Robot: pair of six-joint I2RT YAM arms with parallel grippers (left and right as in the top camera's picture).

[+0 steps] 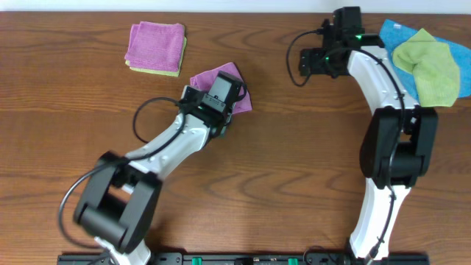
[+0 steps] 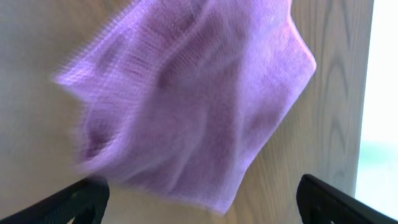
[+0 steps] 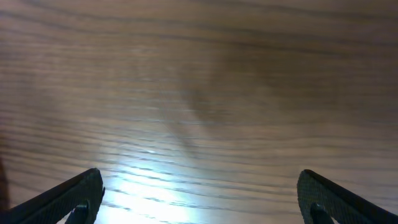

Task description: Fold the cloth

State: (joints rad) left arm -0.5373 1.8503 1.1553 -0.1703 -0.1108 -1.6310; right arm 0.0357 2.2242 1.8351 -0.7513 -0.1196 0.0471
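Note:
The cloth [image 1: 219, 76] is purple-lilac and lies rumpled on the wooden table, left of centre and partly under my left gripper [image 1: 232, 93]. In the left wrist view the cloth [image 2: 193, 93] fills the upper middle, blurred, with one corner pointing down between the fingers. There my left gripper [image 2: 202, 205] is open, both fingers apart from the fabric and holding nothing. At the back, right of centre, my right gripper [image 1: 302, 64] hovers over bare wood. In its own view the right gripper [image 3: 199, 199] is open and empty.
A folded purple cloth on a lime-green one [image 1: 155, 48] lies at the back left. A bright blue cloth [image 1: 397, 33] with a lime-green cloth [image 1: 430, 66] on it sits at the back right, beside the right arm.

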